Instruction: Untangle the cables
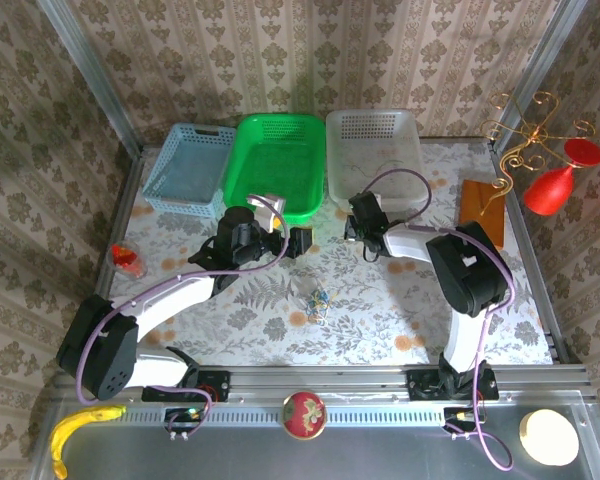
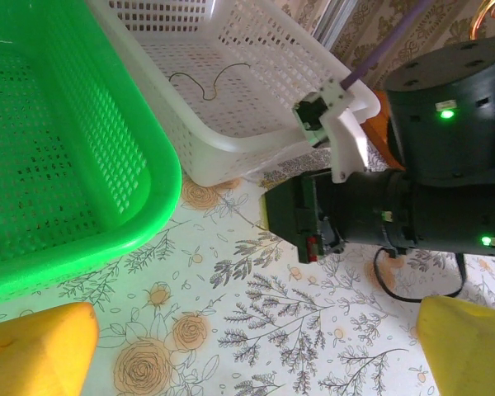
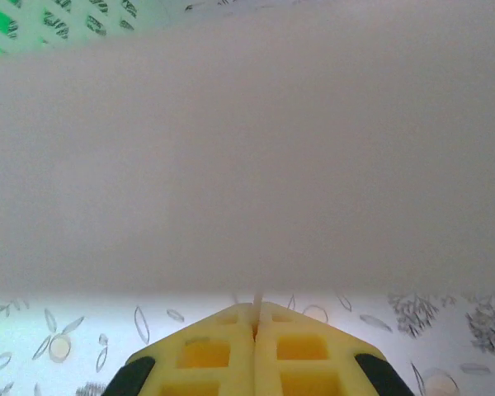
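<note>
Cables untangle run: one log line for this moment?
left gripper open, empty, by green basket | right gripper shut, facing white basket wall | cable tangle on table, apart from both | one cord in white basket

The table (image 1: 380,300) has a pale cloth printed with grey-green ferns and orange blooms. In front of the green basket (image 1: 280,120), the cables (image 1: 317,300) make a blue and yellowish-tan knot. Left of the green basket is a light blue basket (image 1: 163,185). Right of it are a milky white basket (image 1: 370,120), a brown board (image 1: 480,205) and red glasses (image 1: 552,190). A whitish strand shows between the right jaws' yellow pads (image 3: 202,355).
</note>
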